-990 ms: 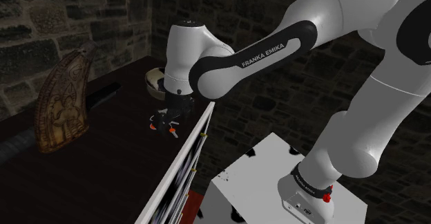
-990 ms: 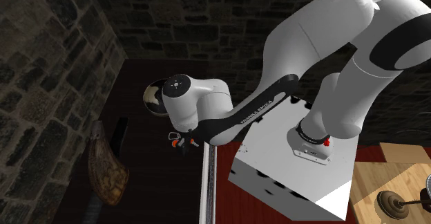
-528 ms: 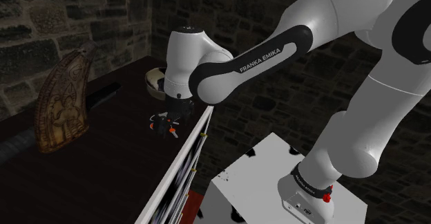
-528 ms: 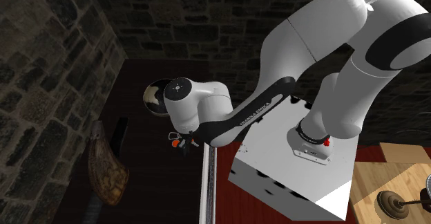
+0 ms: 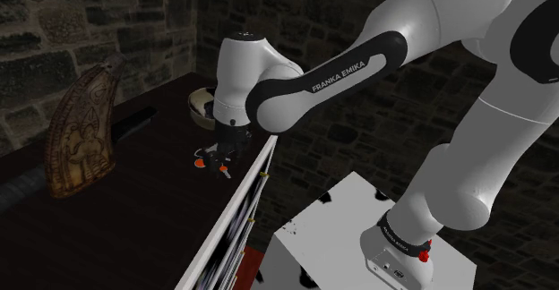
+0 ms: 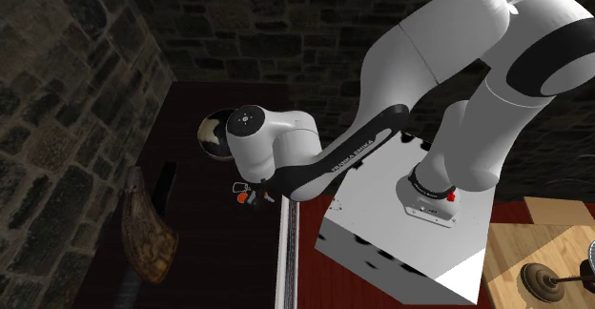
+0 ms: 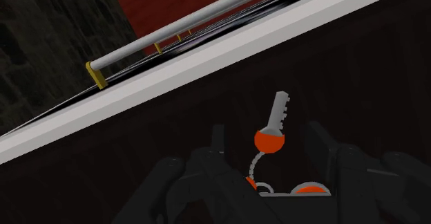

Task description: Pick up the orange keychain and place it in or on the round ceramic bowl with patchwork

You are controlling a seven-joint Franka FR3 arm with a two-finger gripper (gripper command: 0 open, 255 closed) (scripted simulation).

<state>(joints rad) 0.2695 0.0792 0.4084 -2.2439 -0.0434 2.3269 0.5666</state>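
Observation:
The orange keychain (image 7: 269, 140), a grey key with an orange head on a short chain, lies on the dark table (image 5: 134, 199) near its white front edge. My black gripper (image 7: 271, 146) is down over it, fingers (image 7: 218, 144) standing apart on either side of the key without touching it. From the shoulder view, the gripper (image 5: 219, 157) hides most of the keychain (image 5: 199, 164), with orange bits showing beside it. The round bowl (image 5: 198, 103) sits behind the arm's wrist, partly hidden. Gripper (image 6: 256, 191), keychain (image 6: 249, 199) and bowl (image 6: 210, 133) also appear in the second exterior view.
A tall carved brown ornament (image 5: 82, 136) stands on the table at the shoulder view's left. A white rail (image 5: 235, 208) runs along the table's near edge, close beside the gripper. Stone walls stand behind. The white stand (image 5: 349, 234) is at lower right.
The hand has sunk a little lower onto the keychain over the last second. The keychain and bowl have stayed in place.

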